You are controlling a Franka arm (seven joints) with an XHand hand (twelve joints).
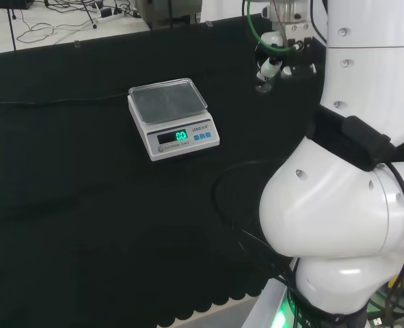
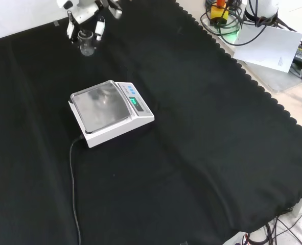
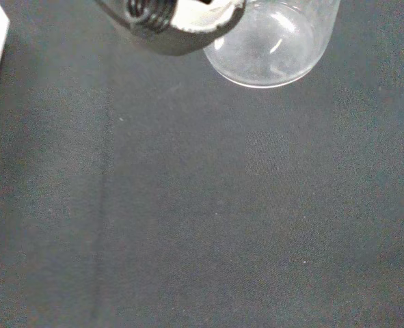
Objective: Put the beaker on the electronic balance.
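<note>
- The beaker (image 2: 87,43), a small clear glass cylinder with a rounded base, is upright against the matte black cloth (image 2: 191,143) at about 12 o'clock from the balance in the front view
- The hand (image 2: 84,13) is over it, fingers on either side of the rim; whether they touch it is unclear
- The balance (image 2: 110,111) is a white boxy body with a flat, shiny square pan, apart from the beaker

Beaker (image 2: 87,43) clear glass, glossy; balance (image 2: 110,112) white plastic, shiny metal pan; cloth (image 2: 202,143) matt black.

Pale floor (image 1: 44,27) strewn with cables (image 1: 65,20) beyond the black cloth (image 2: 191,153)
</note>
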